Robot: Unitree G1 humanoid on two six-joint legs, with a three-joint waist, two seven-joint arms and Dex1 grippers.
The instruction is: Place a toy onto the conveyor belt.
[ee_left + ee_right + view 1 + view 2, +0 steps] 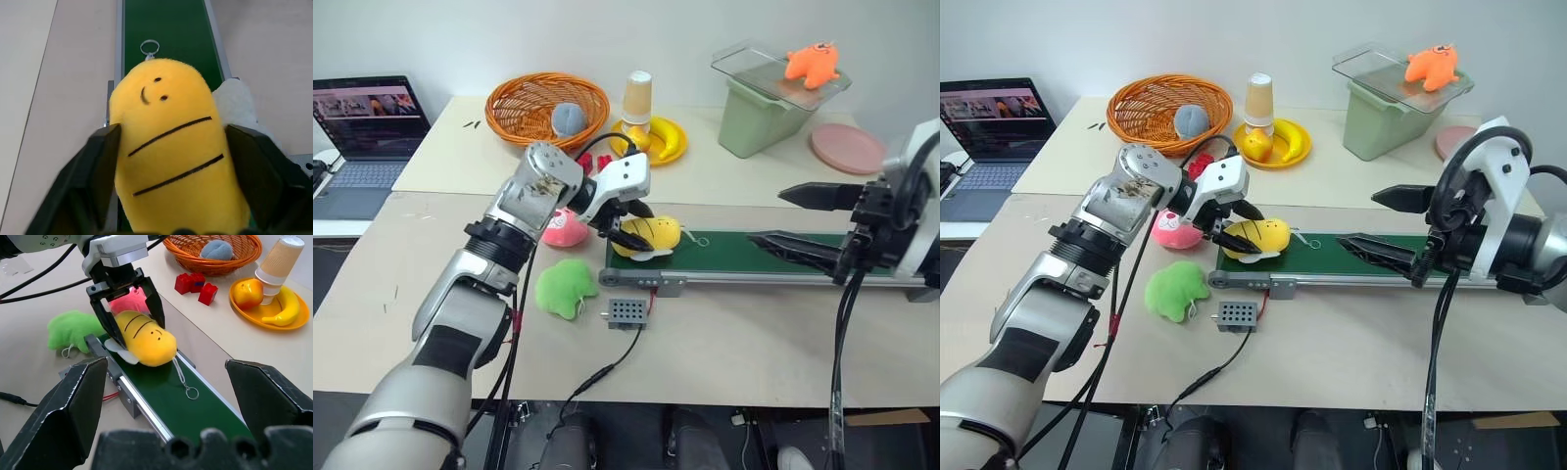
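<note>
1. Where the belt (744, 257) ends nearest the left gripper (128, 308), the yellow bee toy (145, 339) lies on the green surface, its white wing hanging over the frame edge.
2. The left gripper's 2 black fingers (95, 166) stand on either side of the bee's rear half; from the left wrist no gap shows at either side, so the jaws look close against it, though the head views cannot settle this.
3. The bee's face points away from that gripper, down the belt, and a small metal ring (149, 47) on a short chain lies on the belt just past its head.
4. The right gripper (1386, 223) hovers over the far half of the belt, its 2 fingers wide apart and empty, pointing towards the bee.
5. Beside the left gripper, off the belt, a pink toy (564, 229) lies on the table (754, 343), and a green toy (566, 286) lies near the belt's end roller.
6. A small grey perforated box (626, 312) sits on the table just in front of the belt, wired to it.
7. Beyond the left gripper stand an orange basket (546, 108) and a yellow plate (674, 142) with fruit.
</note>
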